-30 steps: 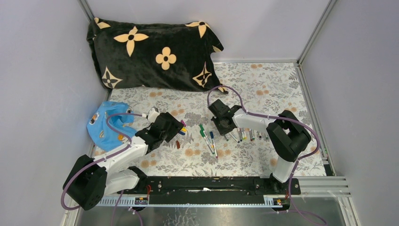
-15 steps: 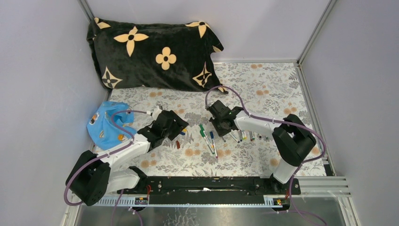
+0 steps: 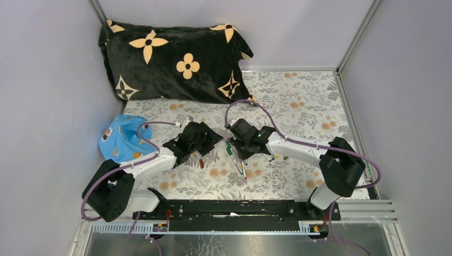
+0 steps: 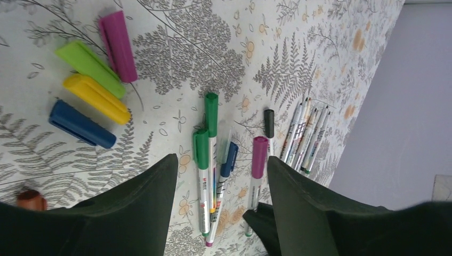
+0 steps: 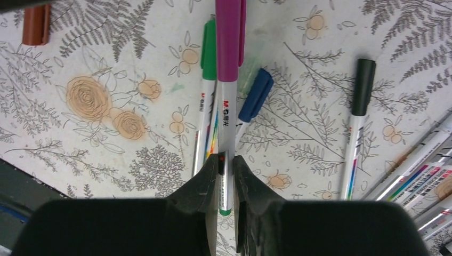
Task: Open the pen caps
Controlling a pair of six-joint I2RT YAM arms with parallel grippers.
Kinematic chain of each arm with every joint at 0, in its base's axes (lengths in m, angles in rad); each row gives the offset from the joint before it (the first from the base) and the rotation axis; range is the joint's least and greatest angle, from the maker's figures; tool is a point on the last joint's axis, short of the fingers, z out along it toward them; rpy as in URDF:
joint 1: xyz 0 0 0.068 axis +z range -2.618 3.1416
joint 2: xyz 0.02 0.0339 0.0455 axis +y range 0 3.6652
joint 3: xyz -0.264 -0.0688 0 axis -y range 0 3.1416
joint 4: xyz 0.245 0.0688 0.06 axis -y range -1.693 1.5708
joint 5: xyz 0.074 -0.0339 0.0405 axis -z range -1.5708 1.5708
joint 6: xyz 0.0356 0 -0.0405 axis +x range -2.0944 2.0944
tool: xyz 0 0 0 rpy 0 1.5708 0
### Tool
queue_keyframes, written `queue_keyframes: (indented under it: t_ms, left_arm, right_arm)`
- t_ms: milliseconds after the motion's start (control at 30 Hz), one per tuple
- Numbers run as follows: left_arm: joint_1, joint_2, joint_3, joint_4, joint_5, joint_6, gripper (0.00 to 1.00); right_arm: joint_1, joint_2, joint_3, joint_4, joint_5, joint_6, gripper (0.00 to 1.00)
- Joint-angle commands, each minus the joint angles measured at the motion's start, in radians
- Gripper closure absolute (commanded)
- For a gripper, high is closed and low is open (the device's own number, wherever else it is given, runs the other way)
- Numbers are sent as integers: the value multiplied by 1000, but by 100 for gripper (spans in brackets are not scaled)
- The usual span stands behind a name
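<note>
over the flowered bench (image 3: 298,101), right gripper (image 5: 225,176) pinches a purple-capped pen (image 5: 228,106) (barrel end); left gripper (image 4: 222,160), open, has swung in for its cap (image 5: 229,37).

Bare table (image 3: 304,96) lies open at the far right. Across the middle, pens (image 4: 211,122) and 5 loose caps (image 4: 96,98) crowd it; a pillow (image 3: 170,58) blocks the far left, a blue cloth (image 3: 120,141) the left edge.

right pincer (image 5: 225,162) swung left carrying purple-capped pen (image 5: 228,106), left pincer (image 4: 221,160) shifted right toward it
</note>
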State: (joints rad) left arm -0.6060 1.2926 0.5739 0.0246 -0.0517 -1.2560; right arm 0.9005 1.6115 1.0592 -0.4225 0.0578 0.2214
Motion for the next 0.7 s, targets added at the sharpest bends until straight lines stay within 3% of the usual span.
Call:
queue_keyframes:
  t_ms: [0, 667]
  left_arm:
    - [-20, 22, 19, 105, 30, -39, 32]
    - [-70, 71, -19, 201, 26, -121, 47]
  right_arm:
    - [32, -34, 36, 13, -21, 33, 100]
    - [83, -46, 57, 42, -33, 70, 100]
